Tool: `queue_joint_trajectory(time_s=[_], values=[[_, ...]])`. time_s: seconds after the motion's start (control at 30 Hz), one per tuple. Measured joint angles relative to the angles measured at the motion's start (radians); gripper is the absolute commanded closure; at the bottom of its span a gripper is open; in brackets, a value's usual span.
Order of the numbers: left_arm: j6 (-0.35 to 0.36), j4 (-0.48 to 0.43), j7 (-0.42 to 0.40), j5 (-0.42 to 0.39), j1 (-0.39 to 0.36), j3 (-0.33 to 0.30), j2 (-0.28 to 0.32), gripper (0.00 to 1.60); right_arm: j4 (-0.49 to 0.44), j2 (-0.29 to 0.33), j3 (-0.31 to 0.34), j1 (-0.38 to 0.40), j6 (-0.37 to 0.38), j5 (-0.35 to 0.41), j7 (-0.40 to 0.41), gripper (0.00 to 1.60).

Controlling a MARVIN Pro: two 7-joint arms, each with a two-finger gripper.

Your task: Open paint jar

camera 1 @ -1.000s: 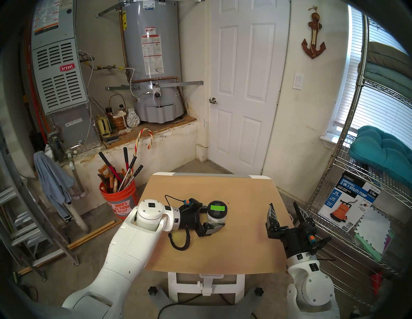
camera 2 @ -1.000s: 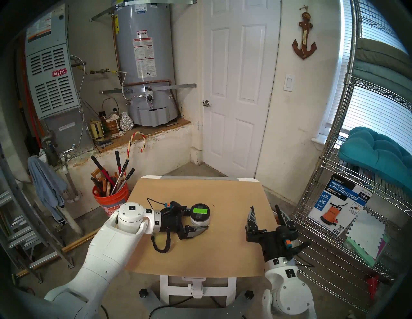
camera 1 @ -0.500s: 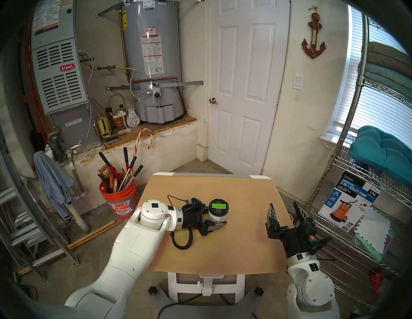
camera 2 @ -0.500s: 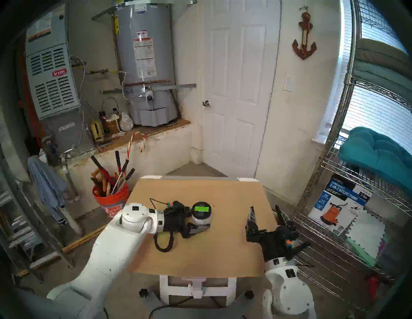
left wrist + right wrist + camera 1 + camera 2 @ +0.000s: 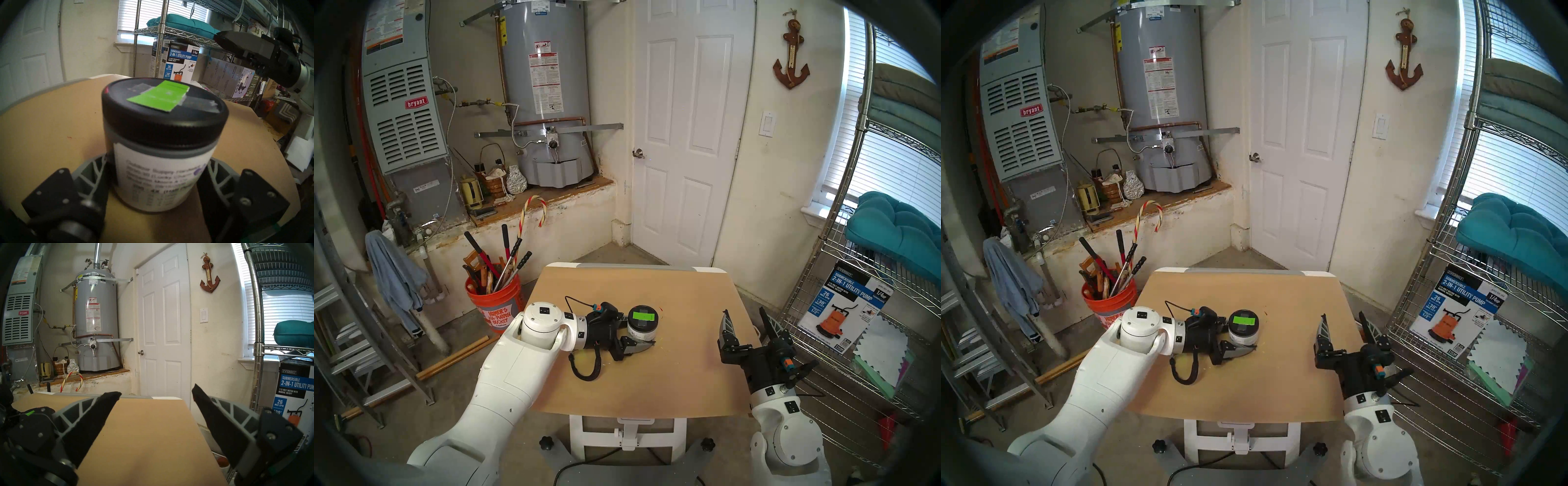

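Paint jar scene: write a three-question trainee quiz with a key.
1. True or false: the black round lid is off the small white-labelled paint jar.
2. Which tool grips the jar? A left tool B right tool
3. Fill in: the bright green rectangle lies on the ____.

Key: 1 false; 2 A, around its body, on the tan tabletop, while the right tool stands open; 3 lid.

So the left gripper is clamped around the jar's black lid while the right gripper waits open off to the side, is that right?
Not quite. The left gripper clamps the jar on its labelled body, below the lid, as the left wrist view shows. The right gripper does wait open to the side.
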Motion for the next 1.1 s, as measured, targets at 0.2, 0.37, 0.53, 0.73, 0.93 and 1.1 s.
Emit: queue_joint_trajectory(time_s=[0.2,0.37,0.53,0.73,0.93,1.1], values=[[-0.006,-0.001,-0.007,0.001,0.001,0.000,0.004,1.60,-0.022,0.036,0.001,0.000,0.066,0.098,0.101,0.00],[-0.017,0.002,-0.008,0.004,0.002,0.001,0.002,1.60,-0.044,0.059,0.000,-0.001,0.107,0.154,0.167,0.00],[-0.025,0.005,-0.008,0.008,-0.001,0.012,-0.001,1.60,-0.057,0.070,-0.001,-0.002,0.125,0.174,0.195,0.00],[-0.029,0.006,-0.008,0.012,-0.005,0.023,-0.001,1.60,-0.063,0.081,-0.003,-0.005,0.148,0.184,0.215,0.00],[-0.021,0.005,-0.011,0.015,-0.009,0.028,0.000,1.60,-0.059,0.098,-0.018,-0.017,0.166,0.196,0.254,0.00],[-0.014,0.005,-0.014,0.016,-0.013,0.030,0.002,1.60,-0.049,0.109,-0.050,-0.023,0.166,0.193,0.279,0.00]])
